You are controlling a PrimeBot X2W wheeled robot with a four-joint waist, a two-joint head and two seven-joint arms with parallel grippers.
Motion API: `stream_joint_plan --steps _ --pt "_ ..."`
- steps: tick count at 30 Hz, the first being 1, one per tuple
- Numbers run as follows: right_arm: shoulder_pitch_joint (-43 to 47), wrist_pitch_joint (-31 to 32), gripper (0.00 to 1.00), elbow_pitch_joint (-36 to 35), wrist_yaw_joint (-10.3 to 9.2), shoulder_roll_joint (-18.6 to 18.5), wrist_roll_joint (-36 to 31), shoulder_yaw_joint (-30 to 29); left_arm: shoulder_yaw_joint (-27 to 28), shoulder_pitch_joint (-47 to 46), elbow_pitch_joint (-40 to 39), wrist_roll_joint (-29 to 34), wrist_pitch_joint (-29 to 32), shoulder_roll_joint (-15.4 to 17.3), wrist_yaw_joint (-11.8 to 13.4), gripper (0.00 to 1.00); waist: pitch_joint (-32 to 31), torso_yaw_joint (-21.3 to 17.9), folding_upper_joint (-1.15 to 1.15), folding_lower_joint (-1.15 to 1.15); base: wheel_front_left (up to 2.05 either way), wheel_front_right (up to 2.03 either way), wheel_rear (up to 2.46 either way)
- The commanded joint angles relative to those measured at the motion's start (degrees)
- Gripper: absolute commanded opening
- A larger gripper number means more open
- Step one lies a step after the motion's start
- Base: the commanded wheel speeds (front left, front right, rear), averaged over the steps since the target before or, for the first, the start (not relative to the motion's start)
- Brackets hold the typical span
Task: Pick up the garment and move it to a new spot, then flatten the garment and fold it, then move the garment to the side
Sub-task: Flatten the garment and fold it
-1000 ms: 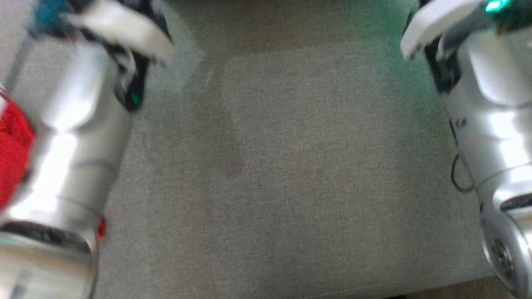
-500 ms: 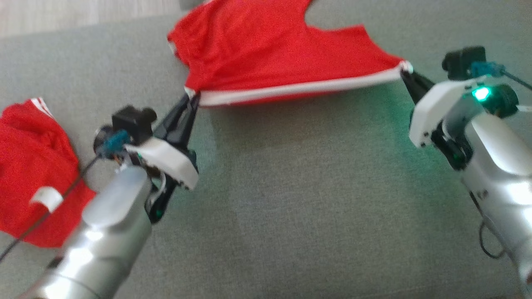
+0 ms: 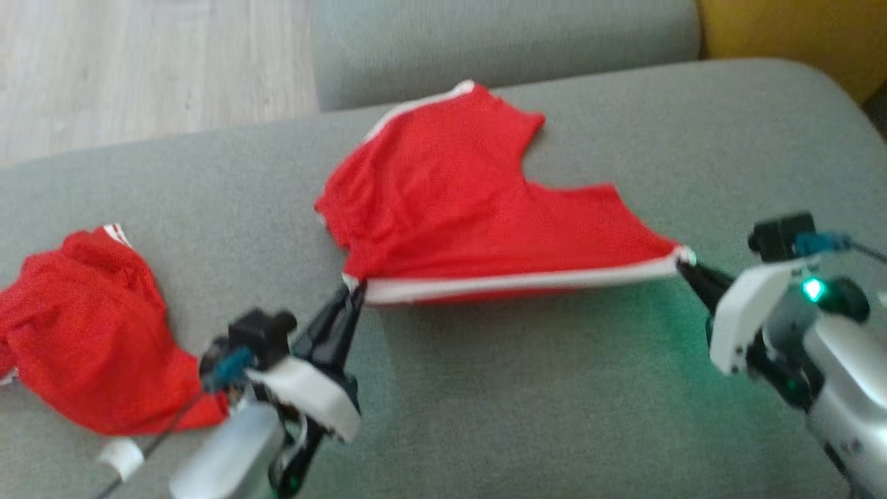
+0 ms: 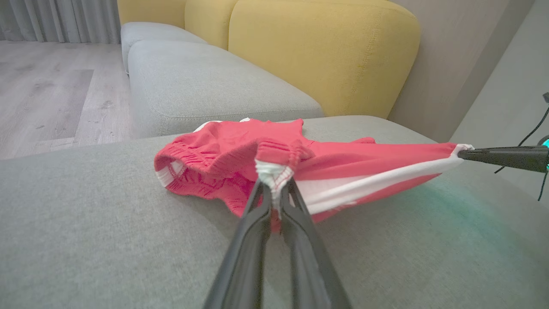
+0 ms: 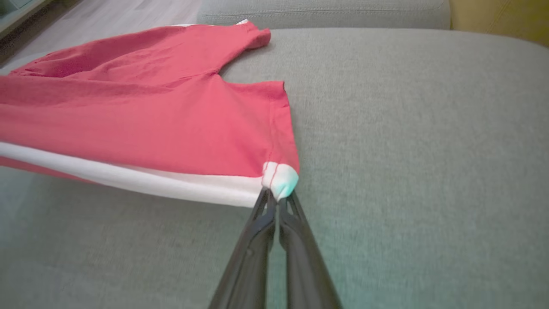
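flattening stage: left gripper [image 3: 355, 290] and right gripper [image 3: 686, 265] clamp red white-striped mesh garment [image 3: 471, 208] taut over grey sofa seat [image 3: 520, 416]; folding remains.

Two red garments [image 3: 478, 208] [image 3: 90, 346], two pincers [image 3: 353, 292] [image 3: 684, 263], one grey sofa [image 3: 554, 402].

- Support: grey woven sofa seat [image 3: 520, 416], broad and flat, rounded at its far right corner.
- Red garment [image 3: 457, 201] with white trim: the far portion lies on the seat toward the back edge and is rumpled at the left. The near white-banded hem is taut and raised off the fabric.
- Crumpled red cloth [image 3: 83, 346] lies on the seat at far left, well apart from the garment.
- Small white tab [image 3: 119, 457] is on the left arm's cable.
- Green tint on the seat below the garment's right end.
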Motion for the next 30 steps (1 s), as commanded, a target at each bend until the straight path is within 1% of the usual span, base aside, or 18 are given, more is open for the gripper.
stream_joint_plan --steps 1,4,7,11,15,20,23,30 --pt "0.9 0.2 0.00 -1.4 0.17 -2.7 0.5 -0.6 2.1 -1.0 -2.0 -0.1 -0.9 2.6 0.9 0.00 -1.3 0.0 -0.01 0.01 0.00 0.00 0.00" --pt "4.2 0.6 0.00 -4.3 0.17 -4.1 0.8 -1.8 1.9 2.1 -6.1 -0.2 -0.8 3.2 2.4 0.00 -2.0 0.1 -0.01 0.01 0.00 0.00 0.00" --pt "6.6 0.7 0.00 -6.8 0.17 -4.7 0.2 -3.8 1.7 4.3 -9.9 -0.4 0.0 4.0 3.9 0.00 -2.1 0.3 -0.01 0.01 0.00 0.00 0.00" --pt "8.2 0.7 0.00 -9.5 0.17 -4.4 -1.8 -7.0 1.5 5.1 -13.1 0.1 1.4 5.2 5.7 0.00 -1.4 0.5 -0.01 0.01 0.00 0.00 0.00" --pt "8.0 0.5 0.00 -11.5 0.17 -3.7 -5.0 -10.6 2.0 4.1 -15.0 0.2 2.1 5.6 6.8 0.00 0.3 0.8 -0.01 0.01 0.00 0.00 0.00" --pt "5.2 0.3 0.00 -13.7 0.17 -2.4 -9.5 -14.8 2.9 1.3 -16.0 0.2 2.9 5.7 7.5 0.00 3.4 1.6 -0.01 0.01 0.00 0.00 0.00" --pt "2.3 0.8 0.00 -14.5 0.17 -1.7 -12.0 -16.6 3.3 -1.2 -15.9 0.2 3.7 5.3 7.4 0.00 5.7 2.7 -0.01 0.01 0.00 0.00 0.00" --pt "-7.0 3.3 0.00 -13.0 0.17 0.1 -16.5 -17.1 3.9 -7.9 -13.0 0.6 5.5 4.1 7.2 0.00 11.8 6.4 -0.01 0.01 0.00 0.00 0.00"
